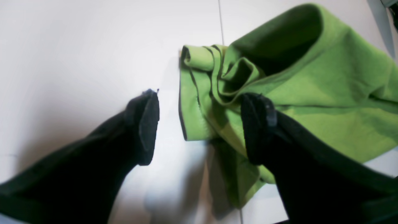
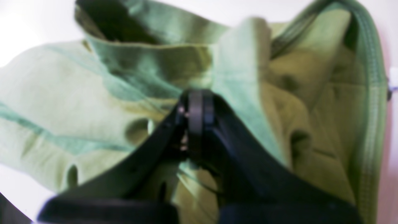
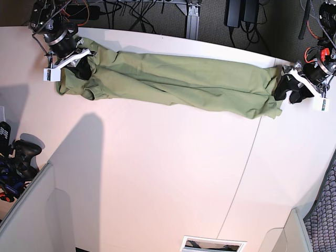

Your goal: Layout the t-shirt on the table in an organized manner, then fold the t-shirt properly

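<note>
I see the t-shirt (image 3: pixel 173 84) stretched into a rope-like band along the table's (image 3: pixel 157 178) far edge. My right gripper (image 2: pixel 196 107) pinches its bunched end; my left gripper (image 1: pixel 199 127) gapes over the other. Closing there could catch several layers and keep it twisted.
</note>
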Tool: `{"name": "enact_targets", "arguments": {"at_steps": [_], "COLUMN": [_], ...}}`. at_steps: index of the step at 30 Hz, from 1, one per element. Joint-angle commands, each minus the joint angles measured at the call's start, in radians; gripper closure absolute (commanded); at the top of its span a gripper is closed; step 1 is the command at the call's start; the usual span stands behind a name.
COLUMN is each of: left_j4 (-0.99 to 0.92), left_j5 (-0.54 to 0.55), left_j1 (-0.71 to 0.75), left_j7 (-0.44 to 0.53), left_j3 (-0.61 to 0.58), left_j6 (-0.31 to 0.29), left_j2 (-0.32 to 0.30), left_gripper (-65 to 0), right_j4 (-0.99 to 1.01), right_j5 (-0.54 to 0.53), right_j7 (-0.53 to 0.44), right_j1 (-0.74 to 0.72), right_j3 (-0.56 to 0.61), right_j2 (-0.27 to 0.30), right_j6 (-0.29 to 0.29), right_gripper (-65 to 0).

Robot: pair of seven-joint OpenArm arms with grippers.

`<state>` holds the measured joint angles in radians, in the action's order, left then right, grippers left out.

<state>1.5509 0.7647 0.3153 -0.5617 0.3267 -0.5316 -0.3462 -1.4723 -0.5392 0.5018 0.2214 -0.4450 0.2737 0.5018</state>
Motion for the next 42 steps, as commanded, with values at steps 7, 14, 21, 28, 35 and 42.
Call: {"name": "enact_targets", "arguments": {"at_steps": [7, 14, 21, 28, 35, 42], "left_j4": [0.018, -0.045, -0.084, -0.084, -0.084, -0.084], "left_j5": [0.035, 0.016, 0.021, 0.046, 0.046, 0.074], "left_j1": [-0.010, -0.055, -0.060, -0.061, -0.067, -0.105], "left_j7": [0.012, 0.011, -0.020, -0.026, 0.044, 0.045], "left_j3": [-0.024, -0.101, -0.138, -0.269, -0.273, -0.273], "left_j6": [-0.004, -0.004, -0.023, -0.060, -0.055, -0.056], "left_j2": [-0.011, -0.011, -0.011, -0.011, -0.003, -0.003], "left_gripper": [-44.3, -44.3, -44.3, -44.2, -31.9, -31.8], "right_j4": [-0.008, -0.008, -0.008, -0.008, -0.008, -0.008], "right_j5": [0.004, -0.003, -0.003, -0.003, -0.003, -0.003], "right_j7": [0.011, 0.011, 0.011, 0.011, 0.011, 0.011], "right_j1": [-0.002, -0.002, -0.002, -0.002, -0.002, -0.002], "right_j3": [-0.005, -0.005, -0.005, -0.005, -0.005, -0.005], "right_j2": [0.011, 0.011, 0.011, 0.011, 0.011, 0.011], "right_j6": [0.003, 0.003, 0.003, 0.003, 0.003, 0.003], "right_gripper": [0.0, 0.0, 0.0, 0.0, 0.0, 0.0]}}
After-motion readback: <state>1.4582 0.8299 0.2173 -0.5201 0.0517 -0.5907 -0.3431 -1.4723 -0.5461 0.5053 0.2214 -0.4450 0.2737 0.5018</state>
